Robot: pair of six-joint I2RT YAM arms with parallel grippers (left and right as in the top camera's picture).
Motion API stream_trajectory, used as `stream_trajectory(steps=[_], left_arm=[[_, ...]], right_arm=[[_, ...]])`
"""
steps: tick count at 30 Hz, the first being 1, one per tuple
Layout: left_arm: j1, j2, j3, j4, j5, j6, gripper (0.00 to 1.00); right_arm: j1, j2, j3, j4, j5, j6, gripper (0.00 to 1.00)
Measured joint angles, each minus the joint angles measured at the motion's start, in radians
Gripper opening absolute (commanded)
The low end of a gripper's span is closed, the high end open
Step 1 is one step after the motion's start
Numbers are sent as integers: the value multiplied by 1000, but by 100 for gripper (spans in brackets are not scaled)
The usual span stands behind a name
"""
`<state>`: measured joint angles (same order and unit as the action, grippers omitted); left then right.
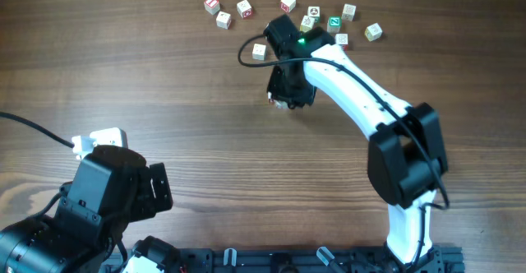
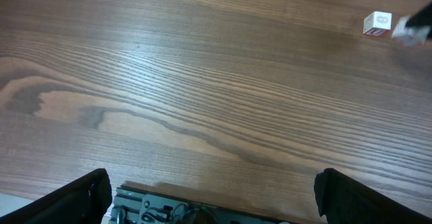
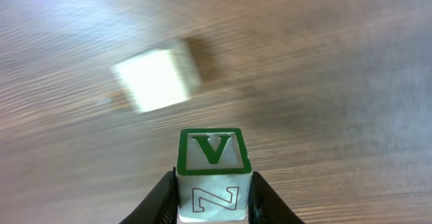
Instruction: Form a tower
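right arm [image 1: 353, 92]: white, smooth rounded shell along the long link, with bulky black housings at the joints
right arm cable [image 1: 251, 49]: thin black lead looping out beside the wrist, then running along the white link
right wrist light [image 1: 302, 42]: small green glow on the black wrist block
right gripper [image 3: 213, 200]: black fingers [image 3: 159, 200], tapering, matte
left arm [image 1: 82, 211]: mostly black, boxy casings, a round black joint at the base
left arm connector [image 1: 97, 140]: small white plug piece with a black cable trailing off
left gripper [image 2: 212, 197]: two black rounded finger tips [image 2: 81, 196] at the frame's lower corners
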<state>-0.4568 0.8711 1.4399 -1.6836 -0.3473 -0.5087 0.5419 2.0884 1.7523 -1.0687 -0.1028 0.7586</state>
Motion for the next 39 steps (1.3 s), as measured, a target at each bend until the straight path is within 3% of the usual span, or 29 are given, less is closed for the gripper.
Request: stream_trajectory(steps=[6, 11, 21, 39], left_arm=[[0, 0, 0, 0, 0, 0, 100], [0, 0, 0, 0, 0, 0, 100], [0, 0, 0, 0, 0, 0, 100], [0, 0, 0, 0, 0, 0, 100]], right_arm=[[0, -28, 14, 98, -58, -255, 28], [-5, -28, 14, 138, -26, -346, 27], [-32, 66, 14, 138, 22, -380, 22], [42, 68, 14, 109, 151, -348, 26]])
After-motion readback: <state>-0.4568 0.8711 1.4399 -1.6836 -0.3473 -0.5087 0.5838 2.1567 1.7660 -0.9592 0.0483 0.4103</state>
